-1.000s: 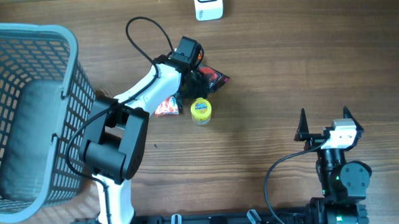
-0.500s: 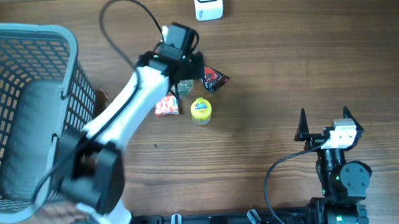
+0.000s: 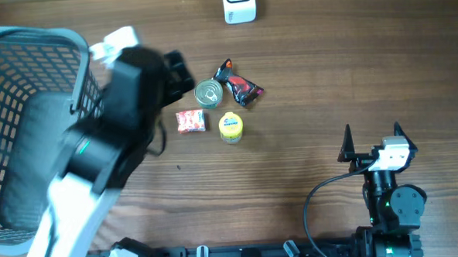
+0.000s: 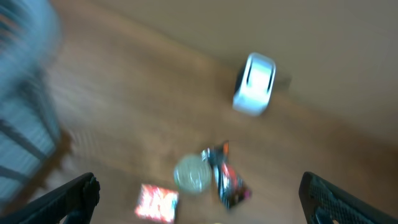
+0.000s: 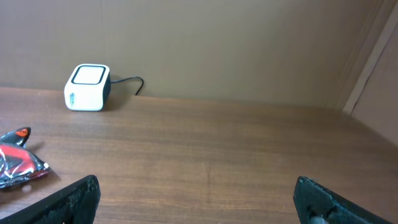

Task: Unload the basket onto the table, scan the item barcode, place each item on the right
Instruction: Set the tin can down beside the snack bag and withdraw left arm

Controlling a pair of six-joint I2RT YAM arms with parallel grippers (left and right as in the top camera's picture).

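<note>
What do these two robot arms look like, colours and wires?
The left arm is chunky black housings with white links. The right arm is black with a white block on top, a green light and a looping black cable. Its end effector has two thin, pointed black fingers.

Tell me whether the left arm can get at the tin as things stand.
Probably yes. The left gripper hangs open above the table, with nothing between it and the tin. The dark wrapper lies close beside the tin, so closing fingers might catch that too.
</note>
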